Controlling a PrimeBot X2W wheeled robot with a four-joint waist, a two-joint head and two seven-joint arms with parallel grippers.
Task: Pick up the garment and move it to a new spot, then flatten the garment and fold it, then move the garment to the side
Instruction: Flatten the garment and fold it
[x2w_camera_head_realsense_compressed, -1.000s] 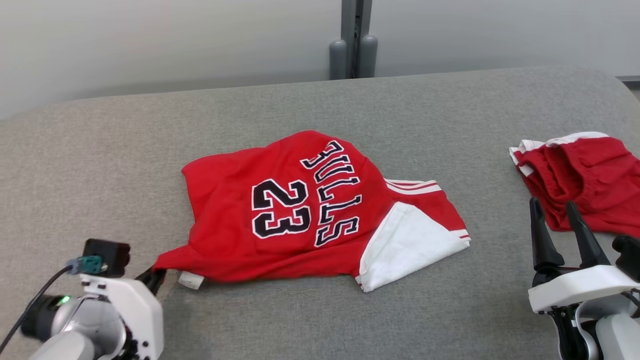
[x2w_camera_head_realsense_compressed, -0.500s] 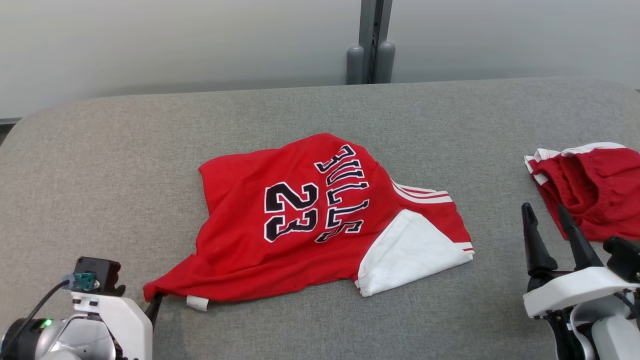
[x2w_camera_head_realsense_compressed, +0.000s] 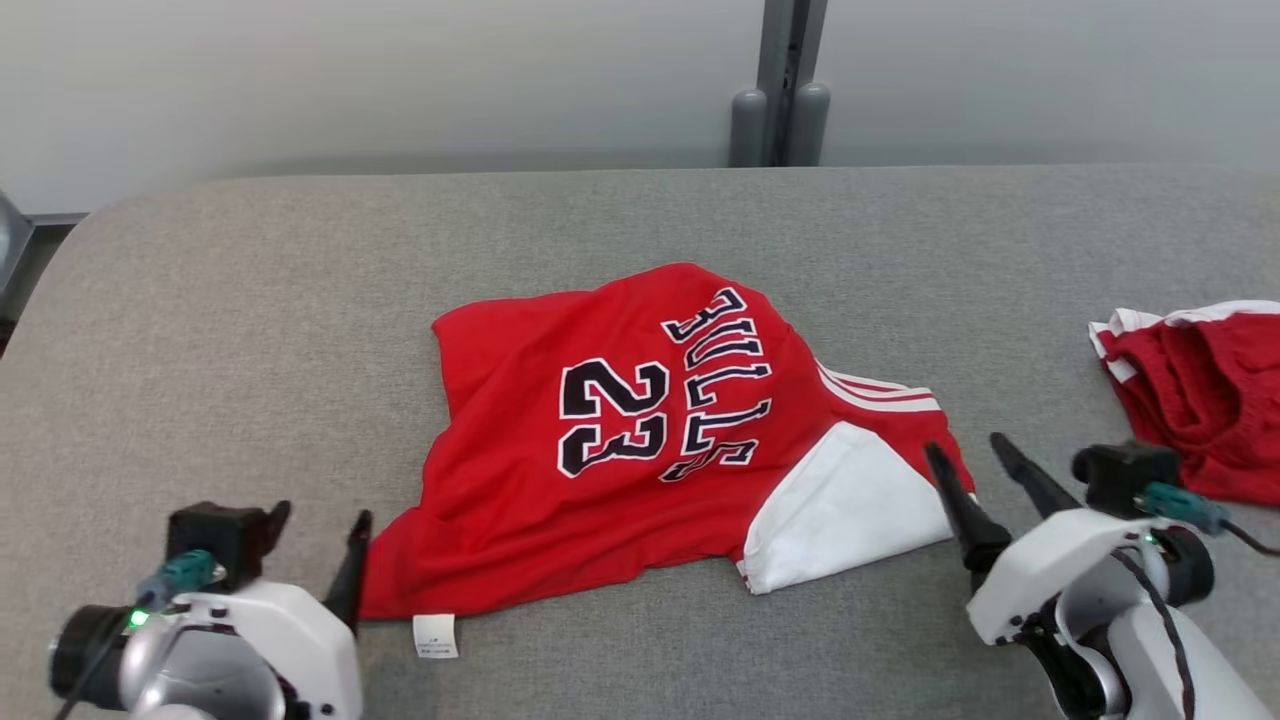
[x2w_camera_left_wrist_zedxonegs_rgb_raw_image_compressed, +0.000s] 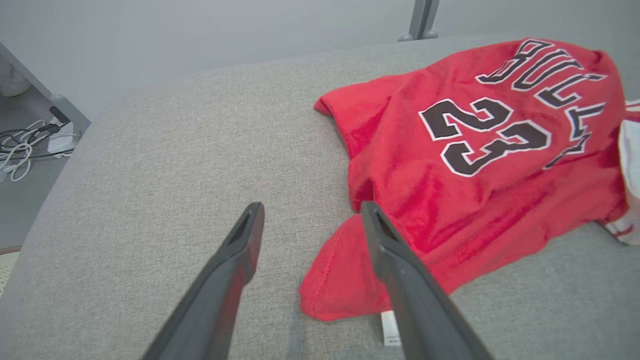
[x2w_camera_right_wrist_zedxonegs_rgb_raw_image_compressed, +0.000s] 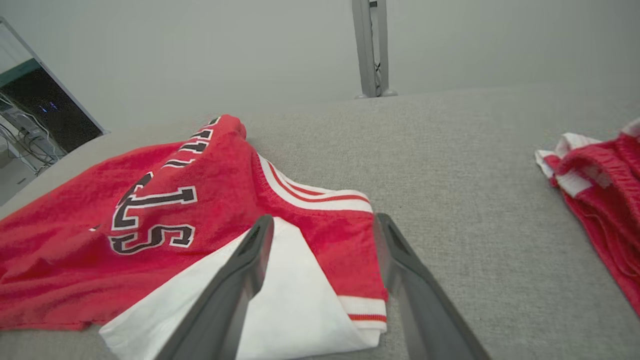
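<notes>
Red jersey (x2w_camera_head_realsense_compressed: 640, 440) lying face-up near the middle of the grey bench (x2w_camera_head_realsense_compressed: 250, 330), rumpled, its number and lettering running sideways to the robot. One near corner is turned back to show a white underside (x2w_camera_head_realsense_compressed: 850, 510), and a small white label (x2w_camera_head_realsense_compressed: 434, 636) pokes out from under the opposite near corner. The left jaws stand released and hold nothing. They are low at the jersey's near-left corner (x2w_camera_left_wrist_zedxonegs_rgb_raw_image_compressed: 340, 280), and one finger (x2w_camera_left_wrist_zedxonegs_rgb_raw_image_compressed: 400, 270) crosses in front of the red hem in the left wrist view, though whether it touches the cloth cannot be told. The right jaws are likewise spread and empty, poised at the near-right corner with the white flap and the striped trim (x2w_camera_right_wrist_zedxonegs_rgb_raw_image_compressed: 320, 197) between and beyond the fingers. A second red garment, a pair of shorts (x2w_camera_head_realsense_compressed: 1200, 400), lies well apart at the right edge of the bench and plays no part here. The jersey rests in open space but is neither smooth nor folded, so the step in hand is judged to be the flattening. The next move calls for each pair of jaws to pinch a single layer at its own corner. The right must then turn the white flap back over while both draw outward to pull the wrinkles from the body.
</notes>
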